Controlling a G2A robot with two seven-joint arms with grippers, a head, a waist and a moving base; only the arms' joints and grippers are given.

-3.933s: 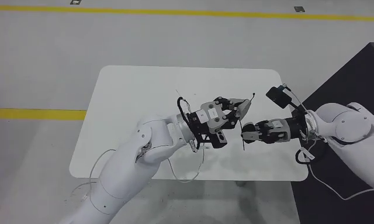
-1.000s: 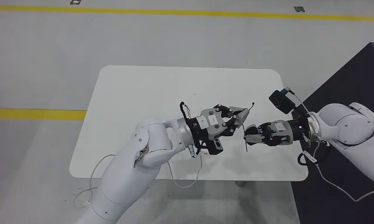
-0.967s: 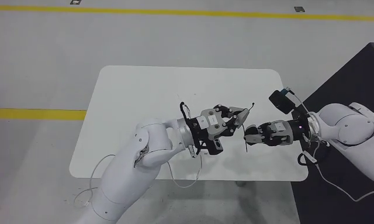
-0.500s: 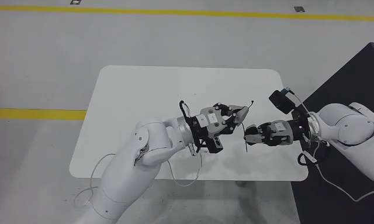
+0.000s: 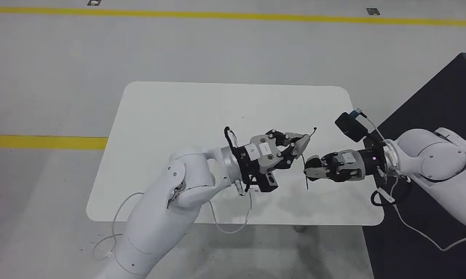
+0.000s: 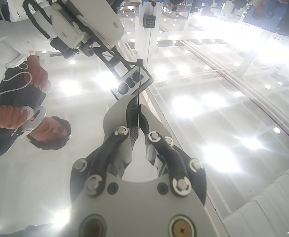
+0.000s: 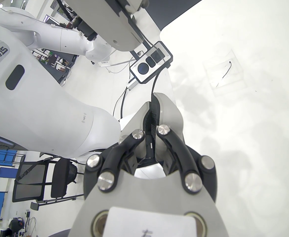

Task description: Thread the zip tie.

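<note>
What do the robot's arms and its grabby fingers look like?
The arms are smooth, rounded white shells with thin white cables looping off. The left gripper and right gripper match: pale grey fingers with black ribbed pads, black link bars, shiny silver bolts, grey base.

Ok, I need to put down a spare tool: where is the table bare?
Bare: the table's left end and far-right corner, beyond both arms. Crowded: near-right, where left gripper and right gripper hold the zip tie above it.
</note>
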